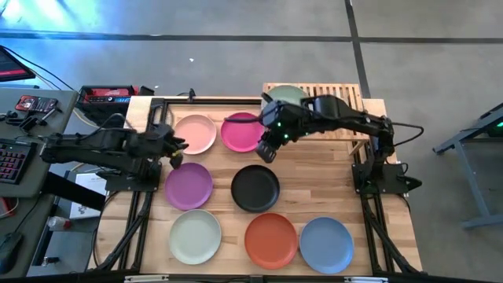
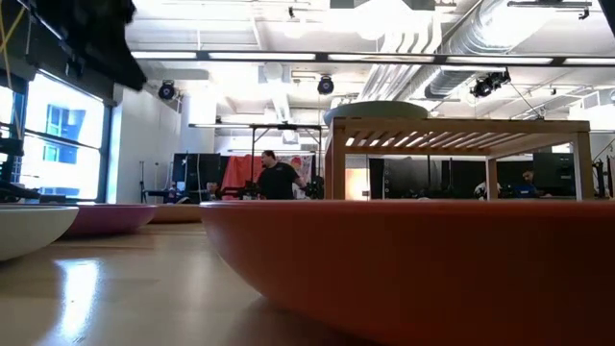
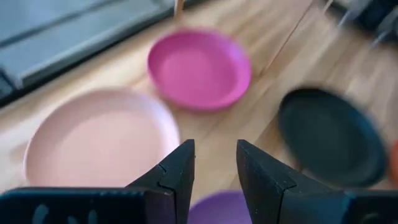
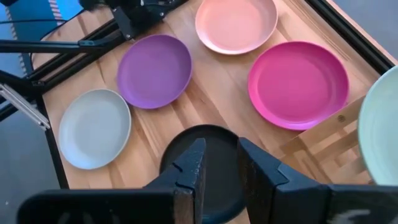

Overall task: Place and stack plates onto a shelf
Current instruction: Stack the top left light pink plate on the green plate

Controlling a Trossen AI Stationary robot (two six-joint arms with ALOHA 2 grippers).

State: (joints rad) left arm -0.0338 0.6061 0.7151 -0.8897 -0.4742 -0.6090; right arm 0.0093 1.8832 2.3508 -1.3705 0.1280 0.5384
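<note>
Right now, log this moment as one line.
shelf: sage green plate on it | other seven plates: on table | left end effector: open, empty | right end effector: open, empty, pointing toward black plate

Bright ceiling lights glare on the tabletop (image 2: 106, 288); left wrist view blurred.

A wooden table (image 1: 314, 192) carries seven plates lying apart: pale pink (image 1: 195, 134) and magenta (image 1: 240, 131) at the back, purple (image 1: 189, 185) and black (image 1: 255, 189) in the middle, off-white (image 1: 195, 237), orange-red (image 1: 271, 240) and blue (image 1: 326, 244) in front. A bamboo shelf (image 1: 346, 98) stands at the back, with a sage green plate (image 1: 289, 95) on top.
</note>
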